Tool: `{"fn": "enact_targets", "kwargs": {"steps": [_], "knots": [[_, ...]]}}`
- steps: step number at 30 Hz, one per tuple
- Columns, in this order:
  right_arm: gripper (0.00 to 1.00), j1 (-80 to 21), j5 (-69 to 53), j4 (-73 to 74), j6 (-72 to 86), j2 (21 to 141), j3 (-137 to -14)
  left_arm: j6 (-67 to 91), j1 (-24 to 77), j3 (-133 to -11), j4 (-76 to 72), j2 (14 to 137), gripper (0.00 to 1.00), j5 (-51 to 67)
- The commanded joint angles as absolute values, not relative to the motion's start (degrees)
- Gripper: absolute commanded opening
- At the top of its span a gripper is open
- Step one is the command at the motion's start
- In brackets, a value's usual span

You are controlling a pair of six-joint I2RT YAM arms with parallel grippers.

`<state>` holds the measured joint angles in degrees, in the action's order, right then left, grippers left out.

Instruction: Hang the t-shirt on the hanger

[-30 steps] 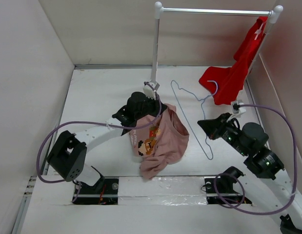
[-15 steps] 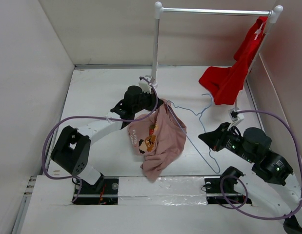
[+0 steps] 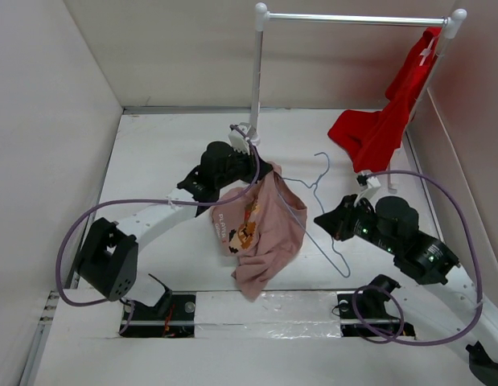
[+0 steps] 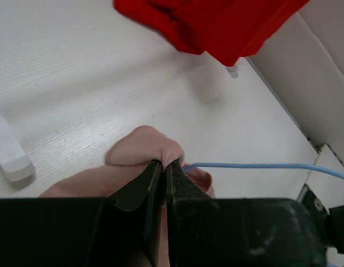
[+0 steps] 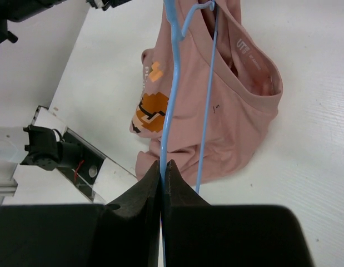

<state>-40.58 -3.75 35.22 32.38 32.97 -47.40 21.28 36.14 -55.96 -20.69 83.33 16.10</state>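
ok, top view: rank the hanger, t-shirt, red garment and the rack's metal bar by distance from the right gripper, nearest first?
1. hanger: clamped in the jaws of the right gripper.
2. t-shirt: just to the gripper's left.
3. red garment: beyond the gripper, toward the far right corner.
4. metal bar: farthest, high along the back wall.

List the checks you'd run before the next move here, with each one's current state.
1. Left hand pinches the t-shirt fabric: ok.
2. Right hand shut on the hanger wire: ok.
3. Collar gapes open: ok.
4. Hanger end inside the collar: cannot tell.
5. Red garment apart from the hanger: ok.
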Motion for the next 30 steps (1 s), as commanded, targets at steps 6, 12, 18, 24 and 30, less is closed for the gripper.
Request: {"fn": "enact_targets", "kwargs": {"steps": [6,12,18,24,30], "knots": [[0.0,-41.7,-11.4,12.7,32.9,38.5,-42.5,23.1,37.6,-52.2,-24.0,72.5,0.0,22.4],[0.0,-44.7,-11.5,-4.2,34.1,45.4,-39.6,24.5,37.6,-51.7,-22.6,68.0,0.0,26.4],[0.0,-48.3,-11.1,-23.2,33.8,58.6,-38.1,24.3,40.0,-52.2,-18.1,63.3,0.0,24.2],[0.0,-48.3,-6.3,-36.0,30.7,66.1,-39.3,23.3,46.0,-53.7,-12.8,59.7,0.0,17.2],[0.0,-49.0,-0.4,-43.0,25.1,64.5,-40.3,24.7,46.0,-52.3,-10.4,53.7,0.0,14.0]]}}
